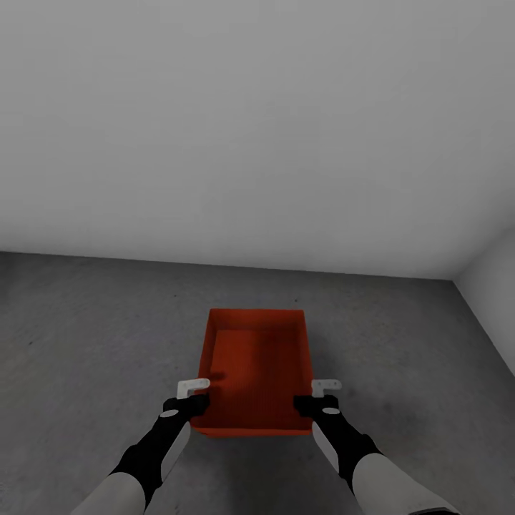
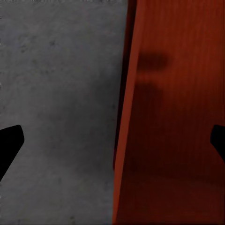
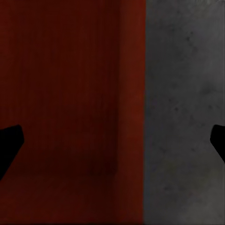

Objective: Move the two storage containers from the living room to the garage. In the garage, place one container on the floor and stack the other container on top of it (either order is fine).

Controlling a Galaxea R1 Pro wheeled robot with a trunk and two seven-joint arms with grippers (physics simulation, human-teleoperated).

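Note:
One orange-red storage container [image 1: 257, 357] rests open side up on the dark grey concrete floor [image 1: 86, 322] of the garage, just ahead of me. My left gripper [image 1: 194, 390] is open at the container's left wall near its front corner. In the left wrist view the gripper [image 2: 115, 140] straddles that wall, with the container's inside [image 2: 178, 117] on one side and floor [image 2: 56, 93] on the other. My right gripper [image 1: 325, 388] is open at the right wall. The right wrist view has the gripper [image 3: 117, 140] astride it, between container [image 3: 61, 93] and floor [image 3: 187, 93].
A plain white wall [image 1: 257, 143] rises behind the container. A second white wall [image 1: 493, 286] meets it at a corner to the right. Bare concrete spreads to the left and right of the container.

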